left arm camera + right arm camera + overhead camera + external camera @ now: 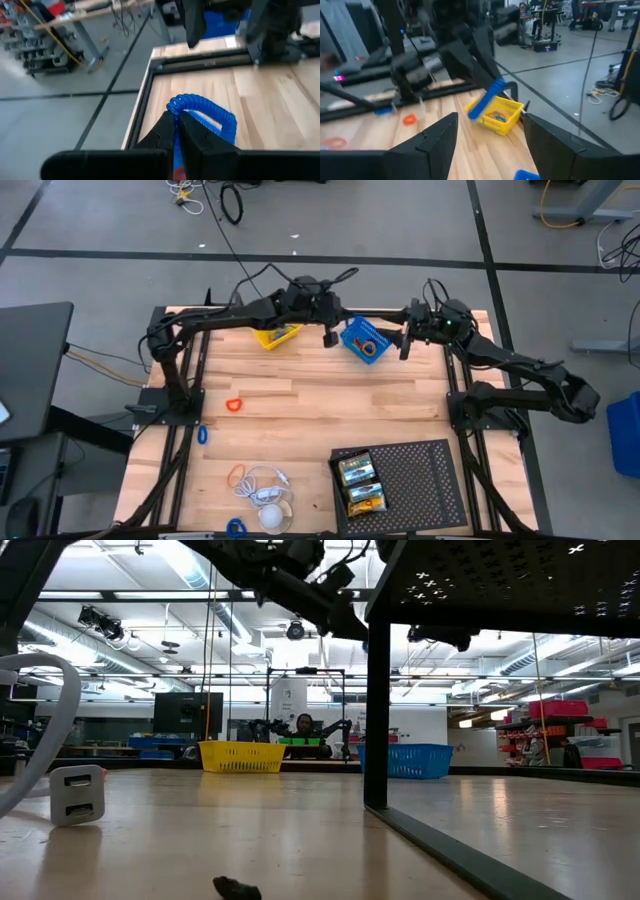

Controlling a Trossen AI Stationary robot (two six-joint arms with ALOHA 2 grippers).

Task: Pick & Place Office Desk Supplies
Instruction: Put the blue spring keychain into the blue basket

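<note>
Wood-plank table (330, 405) in a workshop w/ grey floor; left gripper (329, 337) pressed together, right gripper (405, 346) spread.

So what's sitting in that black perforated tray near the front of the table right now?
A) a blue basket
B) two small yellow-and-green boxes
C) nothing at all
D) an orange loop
B: in the high view two small yellow-and-green boxes lie side by side in the left part of the black tray, while the blue basket stands at the far end of the table.
</note>
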